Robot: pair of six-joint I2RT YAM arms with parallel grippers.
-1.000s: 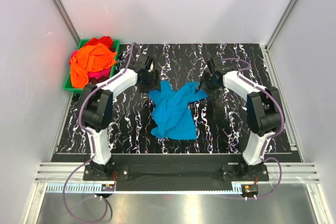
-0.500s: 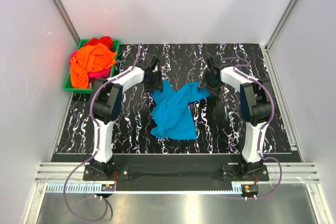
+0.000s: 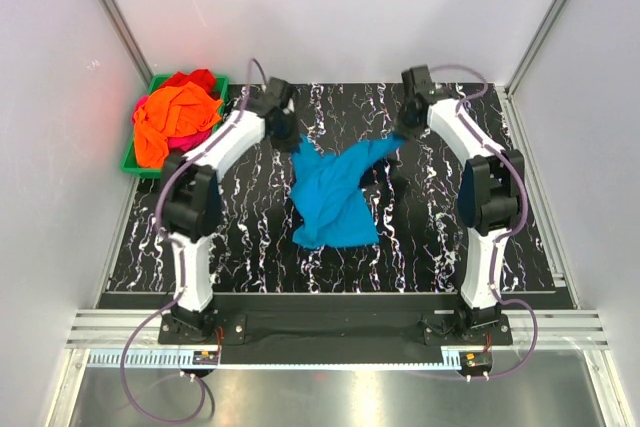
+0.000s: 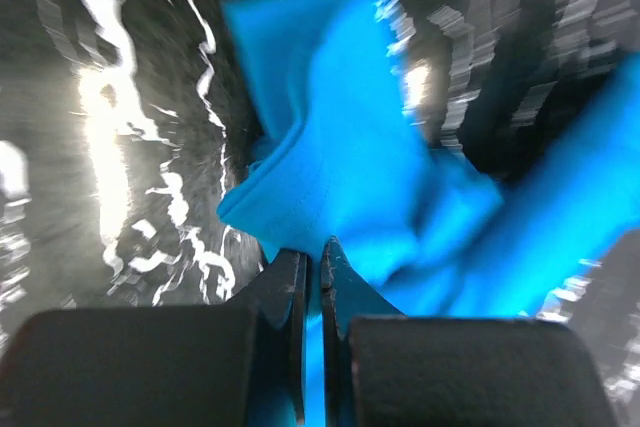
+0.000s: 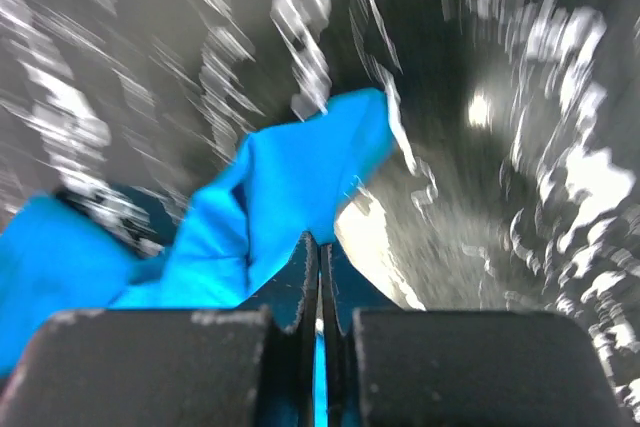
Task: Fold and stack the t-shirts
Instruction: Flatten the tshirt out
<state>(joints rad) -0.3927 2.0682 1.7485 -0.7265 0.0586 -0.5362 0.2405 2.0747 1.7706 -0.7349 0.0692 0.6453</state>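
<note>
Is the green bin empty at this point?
No: an orange t-shirt lies heaped in the green bin, over red cloth and magenta cloth.

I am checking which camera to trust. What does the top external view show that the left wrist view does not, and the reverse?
Only the top external view shows the green bin with orange and red t-shirts, the right gripper, and the whole turquoise t-shirt. Only the left wrist view shows the left gripper shut on a fold of it. Both show that t-shirt and the marbled table.
</note>
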